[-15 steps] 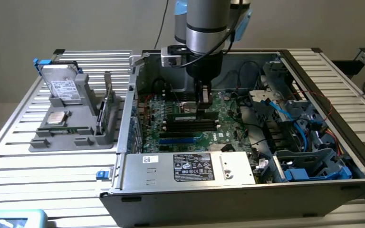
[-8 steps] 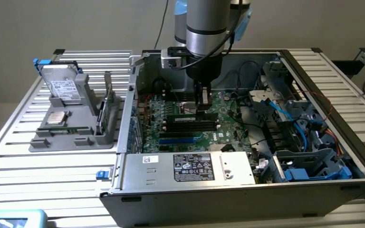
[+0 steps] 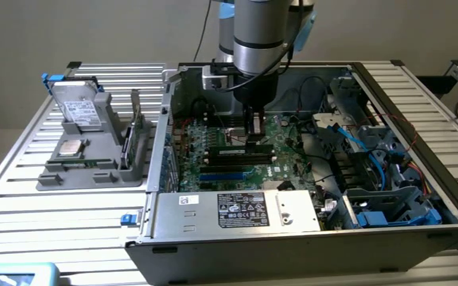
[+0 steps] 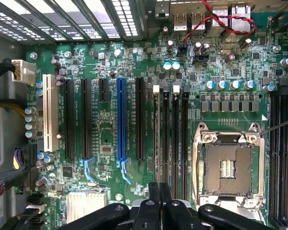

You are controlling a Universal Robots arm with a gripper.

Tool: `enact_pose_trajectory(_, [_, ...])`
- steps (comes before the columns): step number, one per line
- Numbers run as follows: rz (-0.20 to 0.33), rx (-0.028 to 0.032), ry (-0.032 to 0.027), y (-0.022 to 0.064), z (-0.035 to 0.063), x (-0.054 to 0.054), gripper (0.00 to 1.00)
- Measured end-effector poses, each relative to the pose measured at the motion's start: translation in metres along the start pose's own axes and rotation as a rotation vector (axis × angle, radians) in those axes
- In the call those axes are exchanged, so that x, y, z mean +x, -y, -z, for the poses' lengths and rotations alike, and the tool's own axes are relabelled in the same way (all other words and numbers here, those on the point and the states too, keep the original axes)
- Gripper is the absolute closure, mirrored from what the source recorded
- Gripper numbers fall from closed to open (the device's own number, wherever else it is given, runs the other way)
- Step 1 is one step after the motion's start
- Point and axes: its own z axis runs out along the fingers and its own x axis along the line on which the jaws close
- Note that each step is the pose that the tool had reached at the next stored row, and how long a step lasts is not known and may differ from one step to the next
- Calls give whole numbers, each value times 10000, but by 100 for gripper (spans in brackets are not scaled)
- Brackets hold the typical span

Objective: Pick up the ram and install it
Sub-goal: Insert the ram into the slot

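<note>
My gripper (image 3: 254, 140) reaches down into the open computer case (image 3: 293, 250), its fingertips at the memory slots (image 3: 240, 157) of the green motherboard (image 3: 213, 140). In the wrist view the two black fingers (image 4: 154, 201) are pressed together in line with the row of black memory slots (image 4: 170, 134). Right under the fingertips in the exterior view, a thin dark-green strip, apparently the ram (image 3: 245, 145), runs along the rearmost slot. Whether the fingers pinch it or only rest on it I cannot tell.
A grey parts fixture (image 3: 93, 170) on the exterior view's left holds a hard drive (image 3: 78, 110) and an upright green card (image 3: 136, 140). Inside the case are the empty CPU socket (image 4: 228, 170), the power supply (image 3: 241, 210), loose cables and blue drive bays (image 3: 388, 208).
</note>
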Motion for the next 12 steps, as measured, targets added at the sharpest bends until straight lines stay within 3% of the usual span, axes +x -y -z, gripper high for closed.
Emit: enact_pose_trajectory(12, [-13,-9,9,3,-19,39,88])
